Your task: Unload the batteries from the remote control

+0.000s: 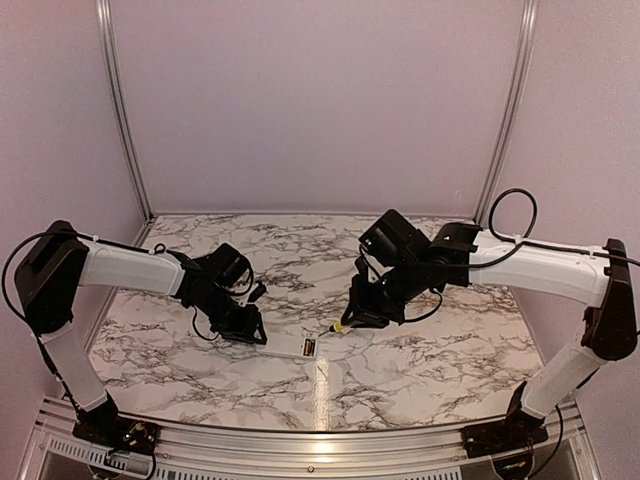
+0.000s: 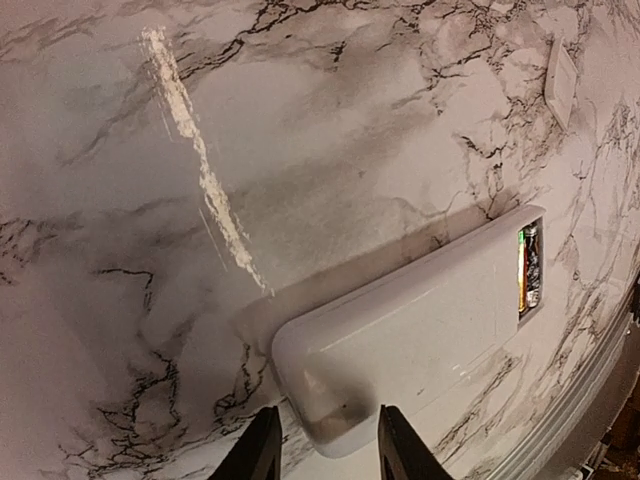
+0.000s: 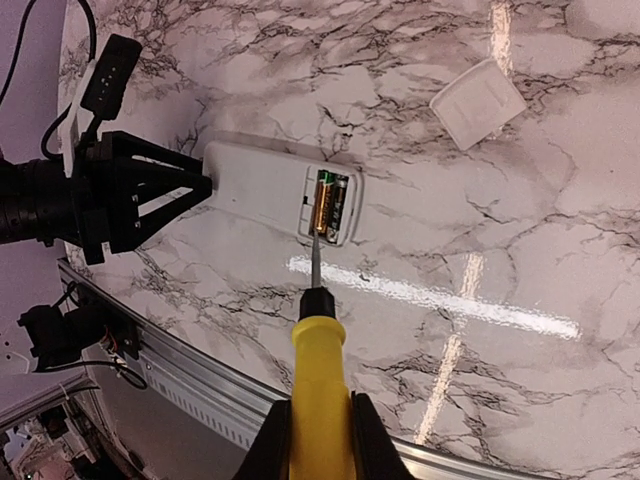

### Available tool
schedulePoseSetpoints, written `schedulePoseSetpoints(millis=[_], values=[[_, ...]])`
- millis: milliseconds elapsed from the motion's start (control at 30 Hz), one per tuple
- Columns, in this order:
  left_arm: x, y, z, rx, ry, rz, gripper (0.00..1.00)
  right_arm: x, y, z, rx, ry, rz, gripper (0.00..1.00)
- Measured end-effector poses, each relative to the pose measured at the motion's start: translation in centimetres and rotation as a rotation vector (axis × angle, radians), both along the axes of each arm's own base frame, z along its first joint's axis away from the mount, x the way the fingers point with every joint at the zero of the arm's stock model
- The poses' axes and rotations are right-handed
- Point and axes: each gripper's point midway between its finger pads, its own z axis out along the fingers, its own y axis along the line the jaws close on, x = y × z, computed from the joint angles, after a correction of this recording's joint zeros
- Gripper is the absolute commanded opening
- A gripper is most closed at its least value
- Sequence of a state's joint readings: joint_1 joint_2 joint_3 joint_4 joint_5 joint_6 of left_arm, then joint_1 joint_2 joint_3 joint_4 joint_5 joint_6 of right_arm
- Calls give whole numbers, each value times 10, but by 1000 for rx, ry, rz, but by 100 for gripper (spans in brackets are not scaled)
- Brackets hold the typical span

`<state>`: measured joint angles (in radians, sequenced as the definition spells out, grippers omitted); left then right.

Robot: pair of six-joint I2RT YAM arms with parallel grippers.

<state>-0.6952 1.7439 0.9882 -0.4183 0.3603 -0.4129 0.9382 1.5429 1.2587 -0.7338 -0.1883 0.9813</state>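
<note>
Batteries (image 3: 328, 203) sit in the remote (image 3: 262, 182), lettering unreadable; left tool (image 2: 328, 432) is part open at its end, right tool (image 3: 320, 438) grips screwdriver (image 3: 318, 350).

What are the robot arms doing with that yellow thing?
They are getting the batteries out of a remote. The left jaws are part open at one end of the remote, which lies flat on the table. The right jaws hold a yellow screwdriver, its tip pointing at the batteries in the open slot. Both batteries are inside, not out yet. The white cover lies off to the side.
</note>
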Motion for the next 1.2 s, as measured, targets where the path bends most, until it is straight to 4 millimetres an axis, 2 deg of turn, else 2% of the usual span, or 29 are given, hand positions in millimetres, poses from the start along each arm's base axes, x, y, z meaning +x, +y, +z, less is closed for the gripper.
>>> schedulePoseSetpoints(millis=[367,767,1033,1200], values=[[2,1,-6,31,-3,-7,29,1,10,1,39,-2,30,0],[2,1,-6,34,-6,-10,28,3,17,-29,-10,42,44,0],[2,1,-6,34,-8,-15,27,4,18,-44,-37,62,49,0],[2,1,-6,34,-13,-23,27,7,23,-44,-35,61,52,0]])
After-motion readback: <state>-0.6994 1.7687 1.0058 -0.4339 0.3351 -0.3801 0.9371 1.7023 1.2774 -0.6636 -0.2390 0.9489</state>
